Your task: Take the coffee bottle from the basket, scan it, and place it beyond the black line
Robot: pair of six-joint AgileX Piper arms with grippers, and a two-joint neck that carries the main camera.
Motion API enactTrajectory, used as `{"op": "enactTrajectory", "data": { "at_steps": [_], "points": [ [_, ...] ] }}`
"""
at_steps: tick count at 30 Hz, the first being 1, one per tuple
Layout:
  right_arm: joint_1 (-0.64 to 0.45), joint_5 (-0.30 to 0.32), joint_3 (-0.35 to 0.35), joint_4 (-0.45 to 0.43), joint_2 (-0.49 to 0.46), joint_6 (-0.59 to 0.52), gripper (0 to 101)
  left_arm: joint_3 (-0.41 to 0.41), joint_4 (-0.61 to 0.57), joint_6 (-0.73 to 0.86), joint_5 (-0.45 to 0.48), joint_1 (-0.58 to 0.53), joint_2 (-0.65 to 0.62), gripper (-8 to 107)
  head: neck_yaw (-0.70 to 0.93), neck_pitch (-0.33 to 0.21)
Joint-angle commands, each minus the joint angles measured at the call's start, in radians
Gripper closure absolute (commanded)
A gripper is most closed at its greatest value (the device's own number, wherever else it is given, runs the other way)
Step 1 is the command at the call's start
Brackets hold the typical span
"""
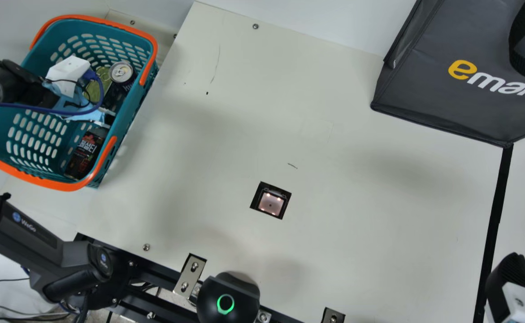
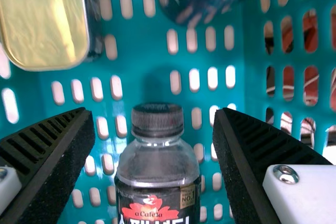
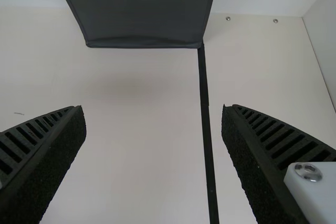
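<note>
In the teal perforated plastic basket (image 1: 33,178), I log my black ribbed left gripper (image 2: 154,110) spread, the clear, dark-labelled coffee bottle (image 2: 157,166) with its black cap (image 2: 157,121) lined up between the fingertips, long axis along that gap.

The left wrist view's edge cuts off the lower part of the coffee bottle (image 2: 157,169).

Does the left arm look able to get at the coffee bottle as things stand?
Probably yes: the left end effector is open at the basket, with the coffee bottle lined up between its fingers. The yellow-topped tin seems clear of that path.
</note>
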Motion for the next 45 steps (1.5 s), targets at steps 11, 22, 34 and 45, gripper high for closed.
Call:
{"op": "enactTrajectory", "data": {
  "at_steps": [11,22,34,45],
  "points": [
    [0.000,0.000,0.000,0.000,0.000,0.000,10,-0.004,0.009,0.022,-0.033,0.002,0.059,9,0.002,-0.026],
    [0.000,0.000,0.000,0.000,0.000,0.000,10,-0.026,-0.003,0.032,-0.066,-0.006,0.114,9,0.002,-0.026],
    [0.000,0.000,0.000,0.000,0.000,0.000,10,-0.024,-0.008,0.028,-0.092,-0.021,0.137,49,0.002,-0.026],
    [0.000,0.000,0.000,0.000,0.000,0.000,10,-0.021,-0.004,0.014,-0.089,-0.022,0.115,89,0.002,-0.026]
  ]
}}
